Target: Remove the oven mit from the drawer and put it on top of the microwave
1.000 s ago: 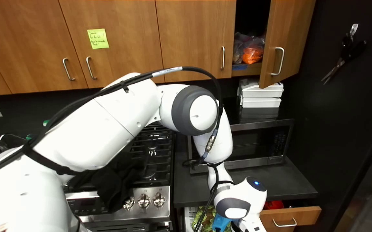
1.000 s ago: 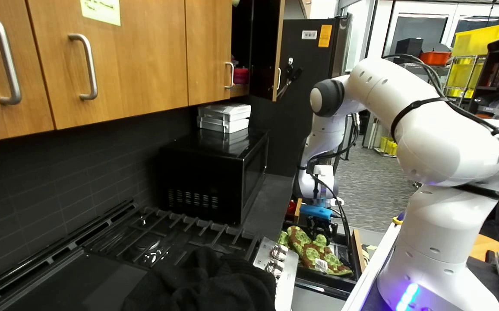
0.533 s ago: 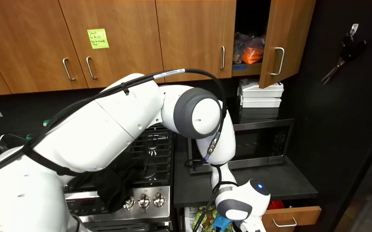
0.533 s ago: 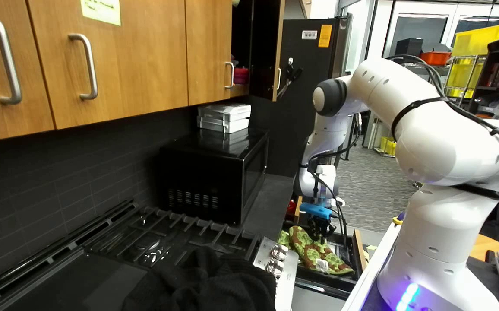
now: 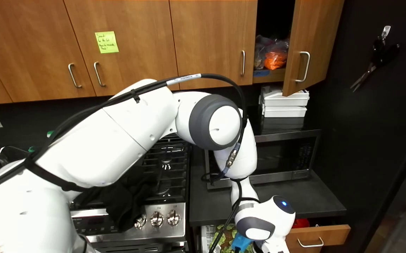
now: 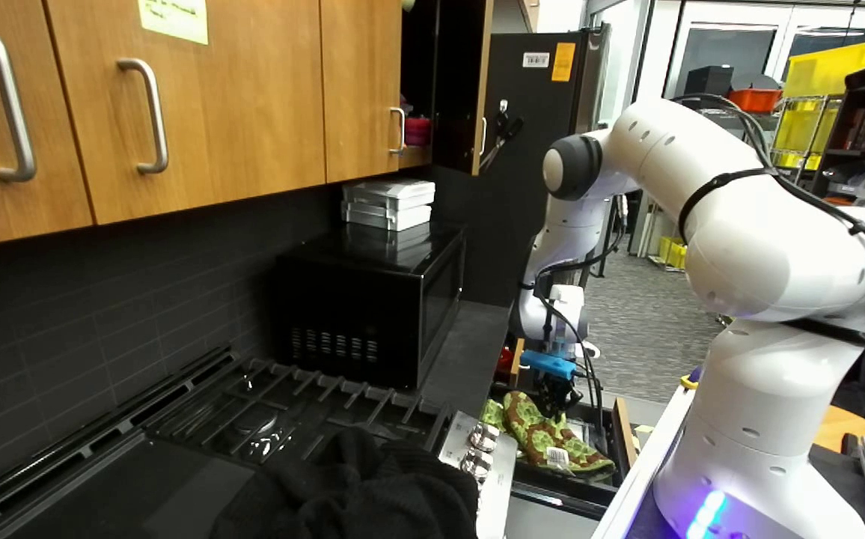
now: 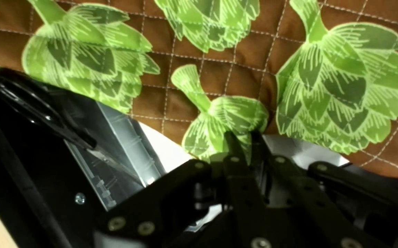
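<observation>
Dark countertop (image 5: 305, 197) right of the stove (image 5: 165, 207) carries the microwave (image 5: 276, 154), with white cases (image 5: 285, 102) stacked on it toward the far right, probably leaving the nearer part of its top as the landing place. Nearer and lower, the oven mit (image 6: 539, 438) lies in the pulled-out drawer (image 6: 625, 432), its edge clamped by the gripper (image 7: 245, 140), likely because that loose rim offers something thin enough to pinch and lift.
</observation>
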You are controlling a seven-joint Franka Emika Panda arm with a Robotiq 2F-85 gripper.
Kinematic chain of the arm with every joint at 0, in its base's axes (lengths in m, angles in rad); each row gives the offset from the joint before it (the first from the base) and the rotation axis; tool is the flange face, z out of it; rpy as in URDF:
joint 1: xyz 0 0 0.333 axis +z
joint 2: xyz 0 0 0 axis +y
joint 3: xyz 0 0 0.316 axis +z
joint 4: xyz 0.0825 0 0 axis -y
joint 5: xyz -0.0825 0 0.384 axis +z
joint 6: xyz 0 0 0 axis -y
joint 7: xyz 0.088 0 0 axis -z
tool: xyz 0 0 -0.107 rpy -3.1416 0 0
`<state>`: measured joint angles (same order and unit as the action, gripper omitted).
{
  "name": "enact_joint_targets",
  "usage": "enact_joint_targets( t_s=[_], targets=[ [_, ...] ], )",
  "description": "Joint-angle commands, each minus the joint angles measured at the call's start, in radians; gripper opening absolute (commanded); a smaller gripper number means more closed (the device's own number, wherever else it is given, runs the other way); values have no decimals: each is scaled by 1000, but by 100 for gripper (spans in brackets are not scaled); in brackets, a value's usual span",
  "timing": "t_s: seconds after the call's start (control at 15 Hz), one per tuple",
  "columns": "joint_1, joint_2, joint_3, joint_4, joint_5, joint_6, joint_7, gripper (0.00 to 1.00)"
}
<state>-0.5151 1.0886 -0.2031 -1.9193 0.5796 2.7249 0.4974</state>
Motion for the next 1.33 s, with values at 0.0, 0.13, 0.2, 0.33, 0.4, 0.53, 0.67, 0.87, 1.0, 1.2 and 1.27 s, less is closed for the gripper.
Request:
enact_joint_targets(
  t_s=[0.0, 0.13, 0.2, 0.33, 0.4, 0.53, 0.67, 0.87, 1.0, 1.2, 1.27],
  targets=[
    [60, -76, -31, -107, 13, -4, 1, 2],
    [93, -129, -50, -174, 8, 9, -3, 2],
    [104, -160, -56, -207, 7, 15, -9, 2],
    [128, -221, -73, -276, -1, 28, -21, 2],
    [133, -254, -78, -308, -4, 29, -30, 2],
    [135, -321, -80, -368, -5, 29, -54, 2],
    [141, -391, -86, -431, -12, 27, -76, 2],
    [154, -503, -102, -530, -23, 50, -101, 2],
    [167, -580, -118, -598, -28, 78, -109, 2],
    [214, -665, -178, -676, -80, 103, -75, 2],
    [225, -707, -199, -707, -104, 115, -69, 2]
  ],
)
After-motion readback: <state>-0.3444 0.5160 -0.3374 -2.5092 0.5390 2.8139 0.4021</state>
